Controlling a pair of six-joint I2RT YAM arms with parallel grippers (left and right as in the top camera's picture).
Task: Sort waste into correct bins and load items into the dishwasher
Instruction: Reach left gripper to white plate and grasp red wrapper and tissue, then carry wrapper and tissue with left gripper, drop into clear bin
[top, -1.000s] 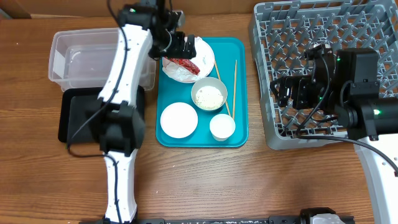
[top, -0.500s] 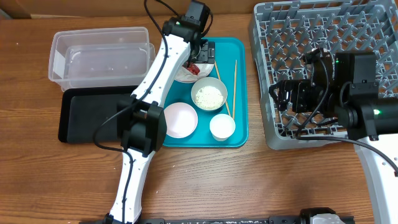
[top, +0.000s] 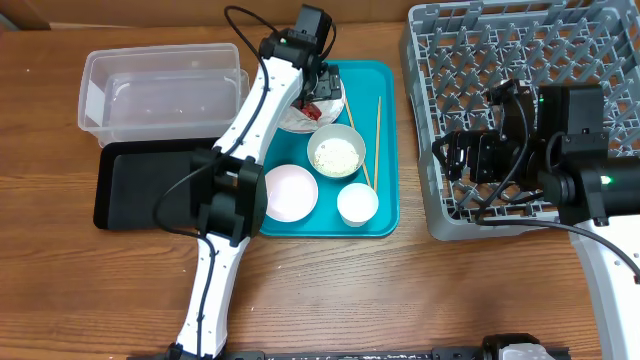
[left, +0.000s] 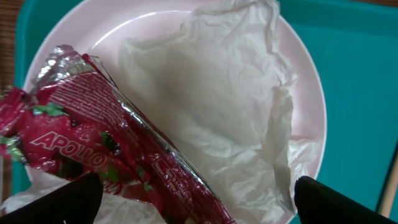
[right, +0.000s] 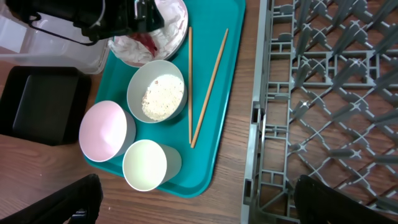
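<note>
Left tool (left: 200, 200) rightward, over teal tray (top: 386, 150)

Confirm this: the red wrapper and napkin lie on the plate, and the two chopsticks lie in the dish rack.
Not the dish rack: the right wrist view shows the chopsticks on the teal tray. The red wrapper and napkin do lie on the plate.

I'm at what looks like a lab bench staged as a kitchen: wooden worktop (top: 400, 290), grey dish rack (top: 470, 40), teal tray (top: 385, 150), clear tub (top: 100, 80), black tray (top: 125, 190).
</note>
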